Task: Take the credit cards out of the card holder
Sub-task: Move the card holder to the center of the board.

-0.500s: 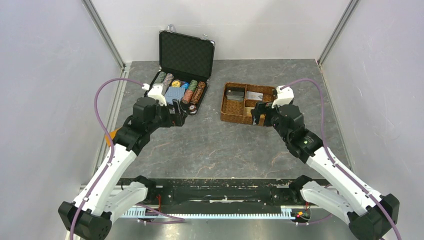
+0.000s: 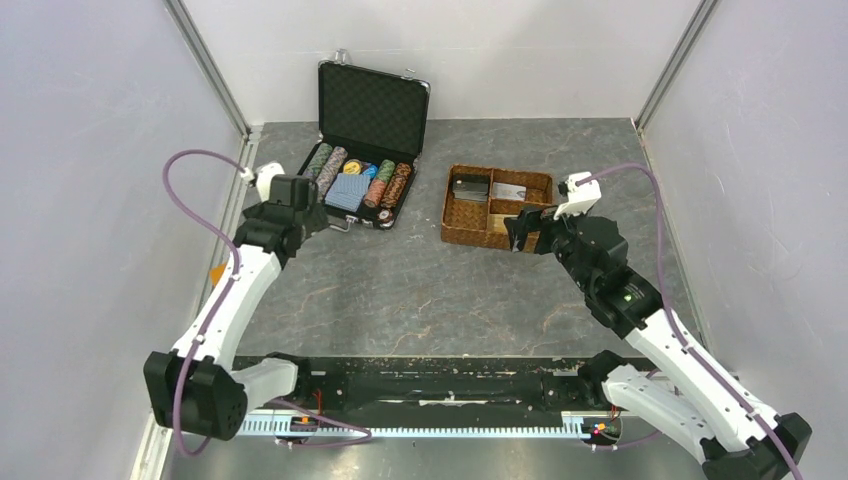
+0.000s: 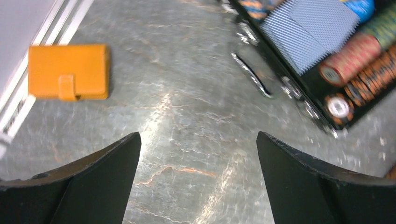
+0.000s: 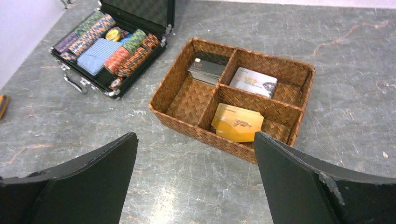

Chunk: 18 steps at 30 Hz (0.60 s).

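The card holder [image 3: 67,71] is seen in the upper left of the left wrist view. It is a plain orange wallet, closed, with its small tab folded over the front, and it is laid flat on the grey surface just beside the white rail.

The credit cards are out of sight inside the card holder; other cards are seen in the right wrist view, right of centre, in a woven basket [image 4: 187,128]. An orange-yellow card [image 4: 237,122] is leaned in the nearest compartment, a silver card [image 4: 252,81] lies behind it, and dark cards [image 4: 207,69] are stacked further left.
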Each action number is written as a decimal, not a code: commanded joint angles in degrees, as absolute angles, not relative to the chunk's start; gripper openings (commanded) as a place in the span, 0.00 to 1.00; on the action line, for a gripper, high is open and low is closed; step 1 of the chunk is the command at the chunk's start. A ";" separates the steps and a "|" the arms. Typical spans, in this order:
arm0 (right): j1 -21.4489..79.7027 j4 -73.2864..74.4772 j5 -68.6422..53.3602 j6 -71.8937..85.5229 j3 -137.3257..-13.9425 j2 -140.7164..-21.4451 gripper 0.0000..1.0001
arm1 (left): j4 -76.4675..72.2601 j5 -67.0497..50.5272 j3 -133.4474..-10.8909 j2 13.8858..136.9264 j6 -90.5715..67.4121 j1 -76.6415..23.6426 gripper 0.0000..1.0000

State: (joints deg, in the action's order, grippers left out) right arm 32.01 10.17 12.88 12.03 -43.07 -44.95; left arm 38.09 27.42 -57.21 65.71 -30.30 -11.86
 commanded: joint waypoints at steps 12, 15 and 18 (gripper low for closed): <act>31.91 -2.68 0.26 8.94 -37.34 -35.14 0.98 | 35.95 31.62 -61.68 83.90 -56.04 12.41 0.92; 31.93 -4.10 -4.14 6.56 -35.90 -32.78 0.98 | 38.17 33.96 -64.08 89.03 -56.87 15.57 0.93; 31.89 -4.24 -4.57 5.97 -35.60 -30.97 0.98 | 38.01 32.86 -63.95 92.86 -57.64 18.35 0.94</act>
State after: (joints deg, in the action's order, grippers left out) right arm 32.01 -0.40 -0.82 8.84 -36.01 -33.21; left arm 38.72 30.52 -61.84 89.06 -52.77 15.38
